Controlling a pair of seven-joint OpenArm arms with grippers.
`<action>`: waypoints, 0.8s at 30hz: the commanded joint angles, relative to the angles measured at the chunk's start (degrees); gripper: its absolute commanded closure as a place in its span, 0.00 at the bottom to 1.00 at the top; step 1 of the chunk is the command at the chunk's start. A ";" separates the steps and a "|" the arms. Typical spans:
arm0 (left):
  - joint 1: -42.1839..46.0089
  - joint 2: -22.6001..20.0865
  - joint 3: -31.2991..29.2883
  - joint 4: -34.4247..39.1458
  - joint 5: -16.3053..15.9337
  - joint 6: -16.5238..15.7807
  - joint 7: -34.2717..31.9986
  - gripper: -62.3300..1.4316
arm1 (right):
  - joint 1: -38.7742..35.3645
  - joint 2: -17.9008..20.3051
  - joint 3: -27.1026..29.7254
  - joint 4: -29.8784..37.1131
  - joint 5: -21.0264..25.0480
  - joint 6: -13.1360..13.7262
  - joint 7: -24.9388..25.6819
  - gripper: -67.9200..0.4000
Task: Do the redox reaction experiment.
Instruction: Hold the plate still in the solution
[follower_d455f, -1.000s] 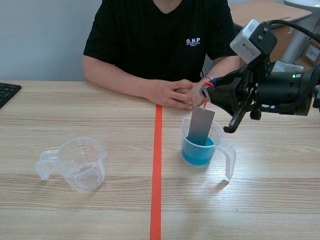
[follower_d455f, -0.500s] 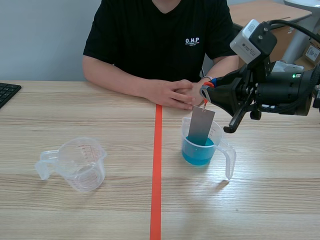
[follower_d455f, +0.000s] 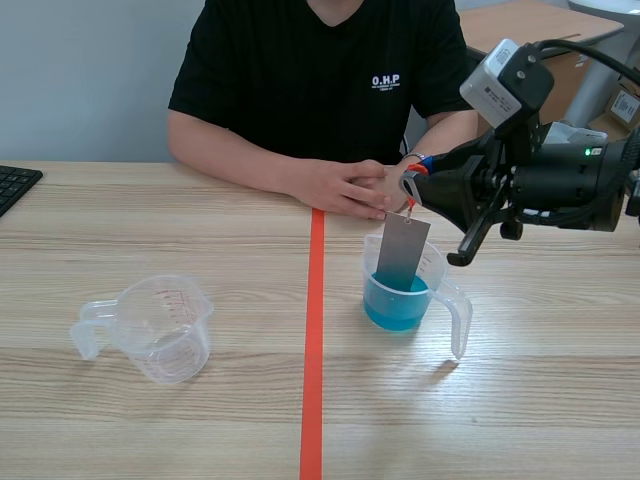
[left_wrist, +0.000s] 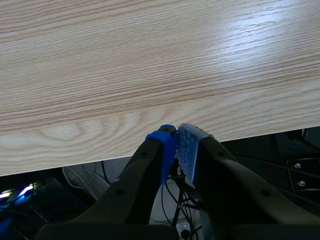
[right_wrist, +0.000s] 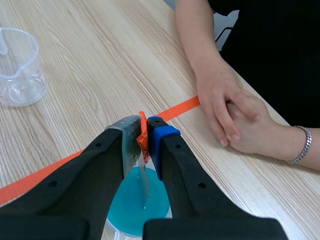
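A grey metal plate (follower_d455f: 402, 251) hangs upright by an orange-red tag (right_wrist: 143, 137), its lower end dipped in the blue liquid (follower_d455f: 396, 303) of a clear measuring cup (follower_d455f: 457, 310) right of the tape line. My right gripper (follower_d455f: 410, 188) is above that cup, shut on the tag. The plate (right_wrist: 144, 185) shows edge-on below the right gripper (right_wrist: 143, 131). An empty clear measuring cup (follower_d455f: 160, 327) stands at the left. My left gripper (left_wrist: 177, 139) is shut on nothing, over the table's edge, and is not in the scene view.
A person sits across the table with clasped hands (follower_d455f: 356, 185) resting just behind the blue cup, close to my right gripper. A black keyboard (follower_d455f: 14, 183) lies at the far left edge. The orange-red tape line (follower_d455f: 313, 340) runs down the middle.
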 joint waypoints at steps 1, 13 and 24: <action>0.02 0.00 0.02 0.20 -0.17 -0.22 -0.39 0.90 | 0.81 1.29 -0.13 1.05 0.02 0.44 -0.87 0.97; 0.02 0.00 0.02 0.20 -0.17 -0.22 -0.37 0.90 | -1.25 2.05 4.94 8.57 4.63 0.44 -5.51 0.97; 0.02 0.00 0.02 0.20 -0.17 -0.20 -0.37 0.90 | -1.70 2.05 7.67 15.45 12.35 0.44 -14.12 0.97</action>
